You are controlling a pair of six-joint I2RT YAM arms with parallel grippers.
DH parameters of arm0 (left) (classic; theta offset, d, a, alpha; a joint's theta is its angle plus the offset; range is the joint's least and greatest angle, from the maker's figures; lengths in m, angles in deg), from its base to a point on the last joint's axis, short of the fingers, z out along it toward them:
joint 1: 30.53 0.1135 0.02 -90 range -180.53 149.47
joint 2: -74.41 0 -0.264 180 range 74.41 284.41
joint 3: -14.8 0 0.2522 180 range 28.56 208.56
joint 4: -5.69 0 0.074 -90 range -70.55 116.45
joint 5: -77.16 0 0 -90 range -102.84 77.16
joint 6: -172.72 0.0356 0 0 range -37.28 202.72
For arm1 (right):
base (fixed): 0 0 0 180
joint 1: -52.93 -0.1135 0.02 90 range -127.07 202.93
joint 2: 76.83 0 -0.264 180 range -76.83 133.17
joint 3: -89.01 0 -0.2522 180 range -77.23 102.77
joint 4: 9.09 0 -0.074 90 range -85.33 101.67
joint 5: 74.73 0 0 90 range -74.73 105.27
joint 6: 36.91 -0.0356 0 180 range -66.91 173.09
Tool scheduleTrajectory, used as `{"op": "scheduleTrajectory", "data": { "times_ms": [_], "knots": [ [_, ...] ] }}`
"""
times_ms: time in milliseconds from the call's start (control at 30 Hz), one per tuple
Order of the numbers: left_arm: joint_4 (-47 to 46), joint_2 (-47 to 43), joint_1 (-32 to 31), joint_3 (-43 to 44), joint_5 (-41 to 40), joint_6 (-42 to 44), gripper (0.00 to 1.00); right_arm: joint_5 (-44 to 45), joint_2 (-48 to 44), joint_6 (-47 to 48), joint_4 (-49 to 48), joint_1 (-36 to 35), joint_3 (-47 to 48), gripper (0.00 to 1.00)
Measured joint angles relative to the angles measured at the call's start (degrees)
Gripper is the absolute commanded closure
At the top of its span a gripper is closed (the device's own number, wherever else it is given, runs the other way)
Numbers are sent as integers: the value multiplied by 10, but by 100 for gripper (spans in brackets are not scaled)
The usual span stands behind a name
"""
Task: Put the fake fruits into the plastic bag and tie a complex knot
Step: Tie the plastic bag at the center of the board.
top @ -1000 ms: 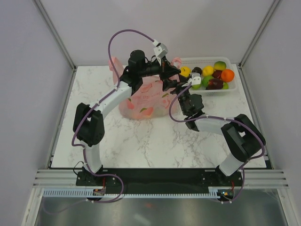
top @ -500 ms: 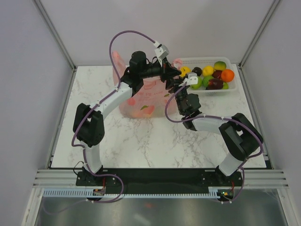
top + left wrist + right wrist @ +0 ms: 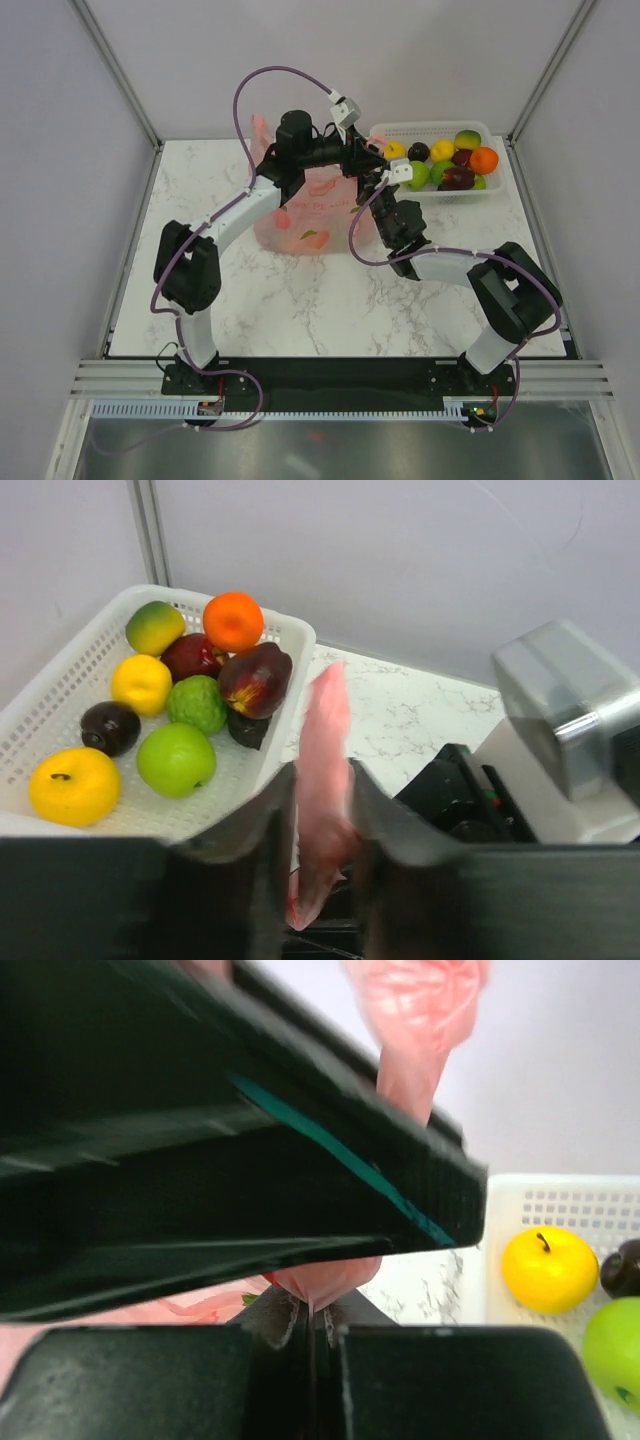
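Right wrist view shows right gripper (image 3: 312, 1325) clamped on the bag (image 3: 425, 1010) handle, left gripper (image 3: 321, 780) slightly parted around it.

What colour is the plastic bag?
The bag is translucent pink, clearest in the top view.

The left gripper (image 3: 320, 780) and right gripper (image 3: 312, 1310) are crowding the narrow gap between the bag (image 3: 315, 215) and the basket (image 3: 65, 685), with a bag handle (image 3: 325, 730) running up between them. The left arm (image 3: 240, 208) is arching over the bag, while bare table (image 3: 300, 300) is lying open in front of it.
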Motion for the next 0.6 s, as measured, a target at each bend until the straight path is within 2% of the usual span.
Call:
{"op": "scheduleTrajectory", "data": {
  "times_ms": [133,267,433,533,600],
  "knots": [
    [0,-29,0,-13,-17,12,34,-6,-2,5,24,3,-12,100],
    [8,-83,0,-33,-50,30,26,-14,-9,11,44,3,-17,100],
    [24,-169,-1,-56,-116,52,21,-26,-23,15,55,3,-18,100],
    [35,-229,-1,-86,-177,62,13,-32,-30,15,69,4,-18,100],
    [40,-274,-1,-120,-230,66,2,-35,-32,14,83,5,-17,100]
  ]
}}
